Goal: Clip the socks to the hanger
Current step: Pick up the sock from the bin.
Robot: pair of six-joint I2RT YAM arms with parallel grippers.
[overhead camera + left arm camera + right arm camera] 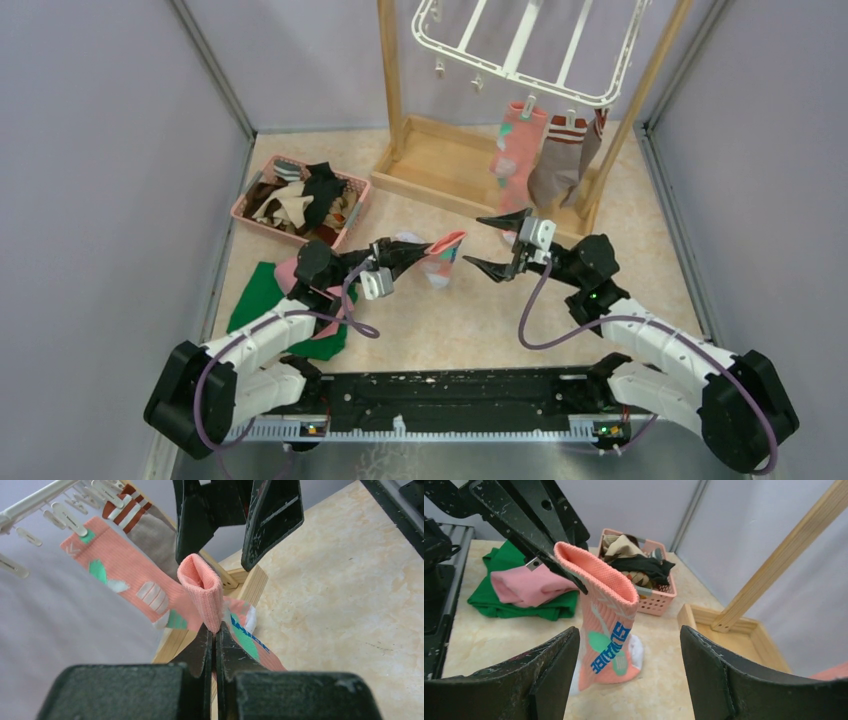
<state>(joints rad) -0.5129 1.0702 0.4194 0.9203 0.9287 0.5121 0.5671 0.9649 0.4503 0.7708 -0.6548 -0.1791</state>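
— So, where is our sock [443, 262]?

— Our left end effector [428, 248] is clamped on its cuff. The sock hangs with its long axis upright, toe down at the worktop [450, 325].

— And our right end effector [490, 242]?

— Spread wide, empty, just beside the cuff and facing it.

— The hanger [512, 72]?

— Up and behind, nearer our right arm. We judge a handover fits best.

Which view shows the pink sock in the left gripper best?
Right wrist: the sock shows nearly whole, cuff down to foot, blue lettering visible, with the left gripper pinching its cuff. Left wrist shows mostly the cuff, close up. Top external shows it small.
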